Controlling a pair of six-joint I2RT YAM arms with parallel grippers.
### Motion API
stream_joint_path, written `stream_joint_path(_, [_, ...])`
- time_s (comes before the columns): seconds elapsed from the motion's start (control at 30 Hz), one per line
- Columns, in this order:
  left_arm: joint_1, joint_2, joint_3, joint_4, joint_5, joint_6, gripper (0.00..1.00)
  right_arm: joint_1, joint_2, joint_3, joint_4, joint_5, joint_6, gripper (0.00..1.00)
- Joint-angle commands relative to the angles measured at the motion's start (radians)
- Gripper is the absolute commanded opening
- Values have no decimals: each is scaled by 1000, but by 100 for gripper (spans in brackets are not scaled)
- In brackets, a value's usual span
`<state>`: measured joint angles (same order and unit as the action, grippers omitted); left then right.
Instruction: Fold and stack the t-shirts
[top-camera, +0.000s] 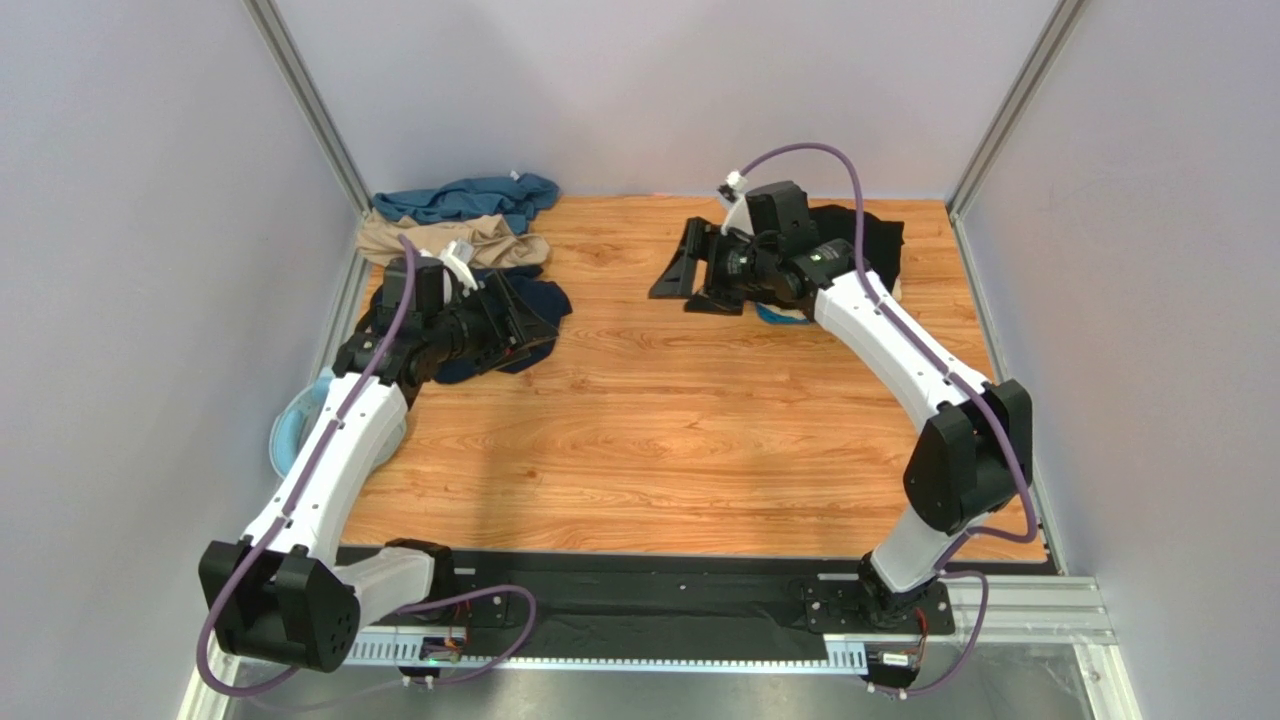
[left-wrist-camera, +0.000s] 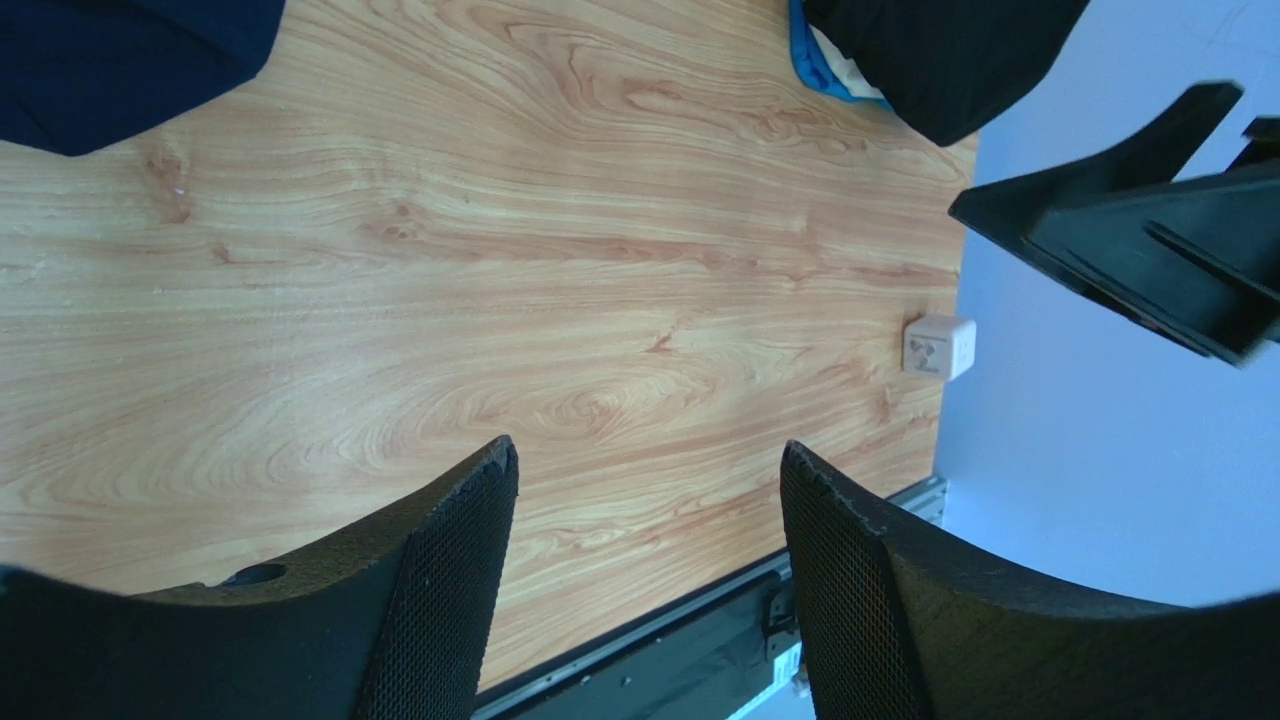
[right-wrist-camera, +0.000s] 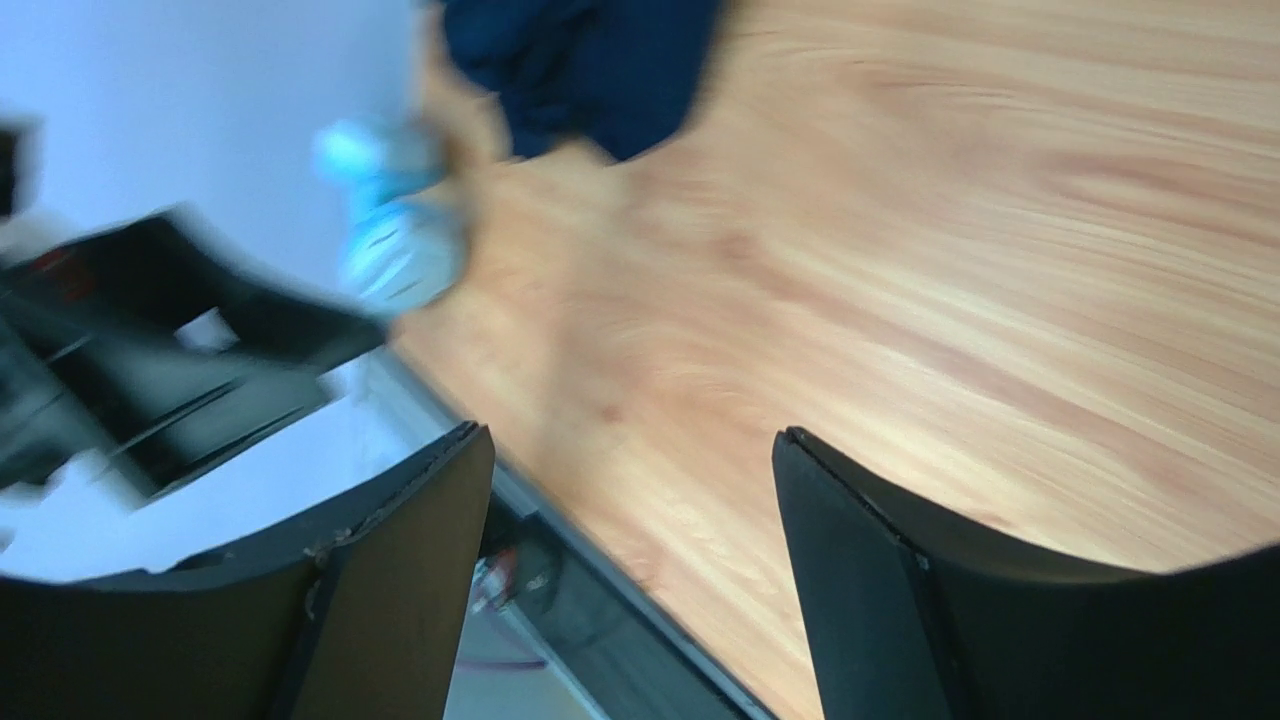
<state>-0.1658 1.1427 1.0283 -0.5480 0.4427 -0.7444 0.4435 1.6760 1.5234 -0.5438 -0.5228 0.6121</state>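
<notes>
a wood-grain bench (top-camera: 676, 435) sat between pale walls. from above, three t-shirts lay unfolded and a folded stack sat along its far side. the teal t-shirt (top-camera: 469, 197) and the tan t-shirt (top-camera: 451, 240) were bunched in the far left corner. the navy t-shirt (top-camera: 544, 305) lay crumpled just nearer, under the left arm, and the black t-shirt (top-camera: 872, 240) sat on top of the stack at the far right behind the right arm. a pale blue ring (top-camera: 293, 428) lay at the left edge (no part of the job).

in the left wrist view, the left hand (left-wrist-camera: 646, 585) gaped wide and empty over bare wood. navy cloth showed in one top corner and black cloth along the top, with a small white cube (left-wrist-camera: 938, 347) near the bench's edge.

in the right wrist view (badly blurred), the right hand (right-wrist-camera: 631, 585) was likewise wide and empty over bare wood, the navy t-shirt well ahead of it.

some t-shirts looked folded and stacked, so the job seemed to be partway through, choosing a shirt. the next move would call for a hand to drop onto one heap, pinch an edge and drag it to the open middle for spreading.
</notes>
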Motion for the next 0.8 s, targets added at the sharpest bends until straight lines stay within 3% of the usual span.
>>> stream_joint_path(0.0, [9, 5, -13, 26, 30, -7, 71, -135, -100, -96, -298, 412, -54, 76])
stream_joint_path(0.07, [9, 15, -13, 31, 51, -15, 71, -193, -195, -169, -298, 480, -35, 78])
stream_joint_path(0.17, [9, 29, -22, 40, 59, -30, 71, -285, -317, -282, -303, 593, -18, 93])
stream_joint_path(0.3, [6, 69, -37, 80, 102, -58, 69, -333, -423, -356, -385, 771, 38, 98])
stream_joint_path(0.6, [-17, 123, -43, 102, 117, -99, 67, -515, -529, -401, -531, 934, 121, 100])
stream_joint_path(0.77, [-35, 155, -40, 108, 131, -112, 66, -688, -536, -466, -522, 894, 103, 100])
